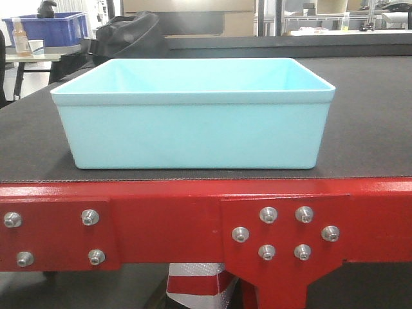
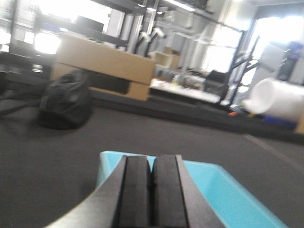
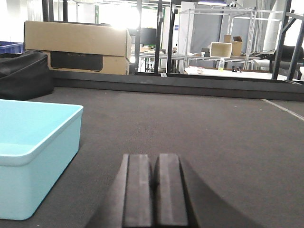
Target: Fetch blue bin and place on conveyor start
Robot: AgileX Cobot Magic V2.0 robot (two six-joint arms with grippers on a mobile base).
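The blue bin (image 1: 193,129) is a pale turquoise tub standing upright on the conveyor start, a black belt (image 1: 373,116) edged by a red bolted frame (image 1: 161,219). Neither gripper shows in the front view. In the left wrist view my left gripper (image 2: 152,159) is shut, pads together with nothing between them, and the blue bin (image 2: 223,190) lies just beyond and below its tips. My right gripper (image 3: 153,159) is also shut and empty, low over the belt (image 3: 213,123), with the blue bin (image 3: 28,142) apart from it on the left.
A black bag (image 1: 129,32) sits on the belt behind the bin. Cardboard boxes (image 3: 76,45) stand past the belt's far edge. A dark blue crate (image 1: 51,29) rests on a table at the back left. A white roll (image 2: 280,99) lies at the far right.
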